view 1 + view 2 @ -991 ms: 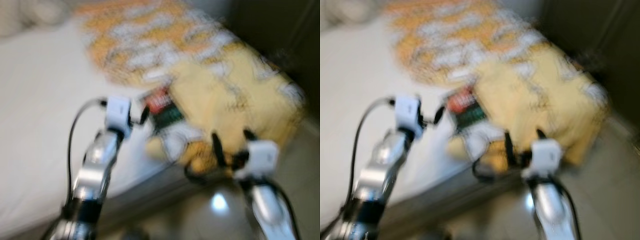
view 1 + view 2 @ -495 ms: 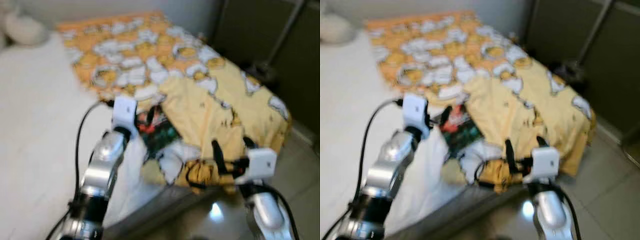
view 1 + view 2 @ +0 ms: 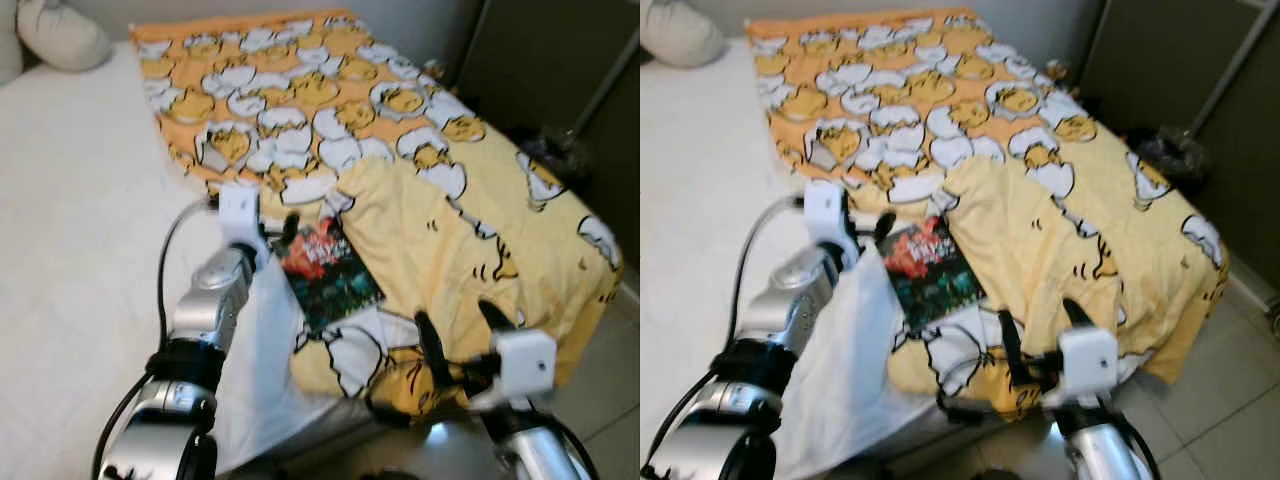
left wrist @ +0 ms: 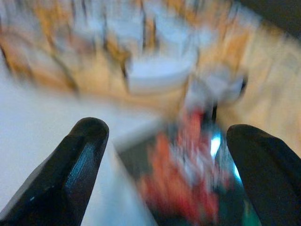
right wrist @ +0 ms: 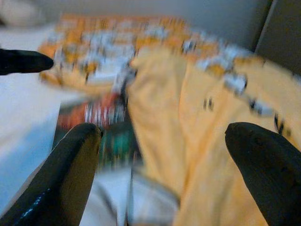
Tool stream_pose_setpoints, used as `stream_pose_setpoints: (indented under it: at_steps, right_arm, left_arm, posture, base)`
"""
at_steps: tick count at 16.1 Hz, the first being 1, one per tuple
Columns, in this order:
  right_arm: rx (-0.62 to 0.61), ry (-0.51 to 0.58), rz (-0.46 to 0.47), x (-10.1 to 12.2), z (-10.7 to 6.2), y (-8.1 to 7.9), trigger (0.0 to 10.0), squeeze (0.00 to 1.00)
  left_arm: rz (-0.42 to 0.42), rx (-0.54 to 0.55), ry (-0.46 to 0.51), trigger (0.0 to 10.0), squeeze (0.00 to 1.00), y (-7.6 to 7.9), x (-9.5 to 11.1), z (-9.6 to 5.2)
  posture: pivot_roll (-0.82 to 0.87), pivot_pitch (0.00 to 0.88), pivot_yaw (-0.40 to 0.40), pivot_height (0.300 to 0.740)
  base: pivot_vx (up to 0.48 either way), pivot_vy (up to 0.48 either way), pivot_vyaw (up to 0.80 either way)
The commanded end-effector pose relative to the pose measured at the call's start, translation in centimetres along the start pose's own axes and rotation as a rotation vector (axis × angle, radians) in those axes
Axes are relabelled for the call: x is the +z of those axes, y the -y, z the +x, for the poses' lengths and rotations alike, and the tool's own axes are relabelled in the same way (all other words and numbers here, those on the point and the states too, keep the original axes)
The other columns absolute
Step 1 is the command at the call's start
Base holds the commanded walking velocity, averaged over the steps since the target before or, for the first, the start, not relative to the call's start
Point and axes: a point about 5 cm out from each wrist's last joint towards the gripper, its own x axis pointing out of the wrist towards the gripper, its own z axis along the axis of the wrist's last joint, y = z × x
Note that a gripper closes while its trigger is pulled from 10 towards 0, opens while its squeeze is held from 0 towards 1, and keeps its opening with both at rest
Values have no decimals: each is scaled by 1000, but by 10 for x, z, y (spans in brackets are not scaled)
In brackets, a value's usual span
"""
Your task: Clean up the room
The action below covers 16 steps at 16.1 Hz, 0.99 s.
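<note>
Bed (image 3: 70, 200) unmade, yellow blanket (image 3: 450, 230) rumpled at its foot; book (image 3: 328, 275) near the edge; my left pincer (image 3: 275, 232) and right pincer (image 3: 460, 335) gape empty; I judge tidying barely begun.

silver arms, white wrist blocks, black cables, black-fingered left gripper (image 3: 277, 232)

A white bed (image 3: 70, 200) spans the left; dark wardrobe doors (image 3: 1160, 70) stand upper right, pale tiled floor (image 3: 1225, 400) lower right.
</note>
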Motion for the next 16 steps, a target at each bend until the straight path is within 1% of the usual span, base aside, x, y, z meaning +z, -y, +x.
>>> stream_pose_setpoints:
  at_steps: [1,2,3,4,5,6,7,9,11,12,13,15,16]
  right_arm:
    - [24,-10,8,3,-6,-3,10000,0]
    - [40,-28,16,3,-12,-6,10000,0]
    - [44,-35,21,3,-14,-7,10000,0]
    - [51,-48,30,3,-18,-10,10000,0]
    - [54,-54,33,4,-21,-12,10000,0]
    - [58,-72,41,5,-27,-15,10000,0]
    - [59,-74,43,5,-28,-16,10000,0]
    - [55,-98,53,3,-34,-18,10000,0]
    - [55,-110,59,3,-36,-19,10000,0]
    - [53,-114,60,2,-36,-19,10000,0]
    - [54,-115,61,2,-36,-19,10000,0]
    - [65,-118,62,0,-36,-20,10000,0]
    - [69,-119,61,0,-36,-20,10000,0]
  left_arm:
    - [-56,-19,-44,10000,0,10,-8,5]
    - [-137,-12,-89,10000,0,9,-17,7]
    - [-182,-18,-107,10000,0,10,-21,8]
    - [-264,-4,-132,10000,0,11,-26,9]
    - [-291,-3,-136,10000,0,11,-27,10]
    - [-346,13,-137,10000,0,9,-28,12]
    - [-349,15,-137,10000,0,8,-29,12]
    - [-361,53,-139,10000,0,2,-32,11]
    - [-354,79,-127,10000,0,-5,-30,11]
    - [-350,88,-102,10000,0,-10,-25,11]
    - [-327,83,-67,10000,0,-15,-17,11]
    - [-279,57,-28,10000,0,-16,-9,10]
    - [-271,51,-23,10000,0,-15,-7,10]
  posture:
    - [-101,260,-8,740]
    - [-123,292,-13,740]
    - [-125,301,-16,740]
    - [-137,320,-18,740]
    - [-142,326,-19,740]
    - [-150,341,-19,740]
    - [-150,341,-19,740]
    - [-155,354,-17,740]
    - [-156,356,-15,740]
    - [-156,355,-15,740]
    - [-152,352,-14,740]
    - [-141,347,-10,740]
    - [-141,347,-10,740]
  base:
    - [0,0,0]
    - [0,0,0]
    - [0,0,0]
    - [0,0,0]
    - [0,0,0]
    - [0,0,0]
    - [0,0,0]
    - [0,0,0]
    - [0,0,0]
    - [0,0,0]
    - [0,0,0]
    - [0,0,0]
    - [0,0,0]
